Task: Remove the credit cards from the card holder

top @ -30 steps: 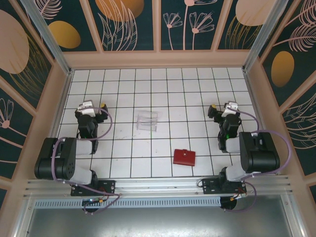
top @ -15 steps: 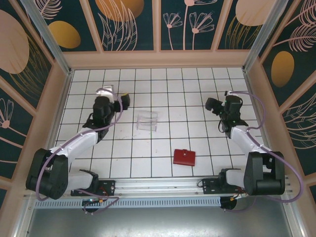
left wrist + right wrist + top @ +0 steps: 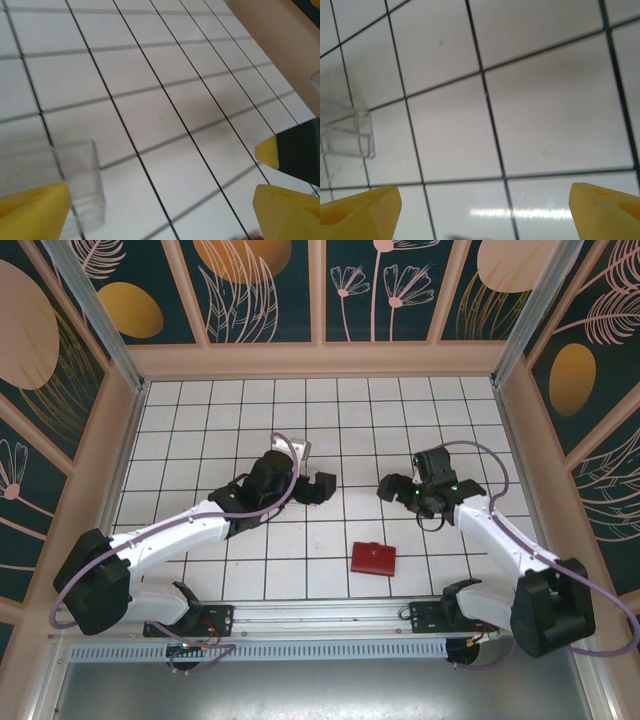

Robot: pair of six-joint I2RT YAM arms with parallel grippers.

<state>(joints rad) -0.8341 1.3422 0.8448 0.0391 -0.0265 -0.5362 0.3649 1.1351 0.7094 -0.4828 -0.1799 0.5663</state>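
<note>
The worktop is a white surface divided into squares by thin black lines, and it looks clean except for some small faint marks. A frame of pale wood closes it on the far, left and right edges. Above the frame stand dark blue-green panels with drawn leaves, flowers and orange ovals. A metal post rises at each far corner, and a metal rail runs along the near edge, where both arms are fixed.

The card holder is red and lies flat and folded shut on the worktop, close to the near edge and a little right of its middle. Nothing touches it.

Both arms reach to the middle of the worktop and their tips face each other. The left claw is spread wide with nothing between its yellow fingertips. A clear plastic box stands just beside its left fingertip. The right claw is also spread wide and pinches nothing. In the right wrist view the same clear box is seen at the left side, apart from the fingertips. Both claws are on the far side of the card holder.
</note>
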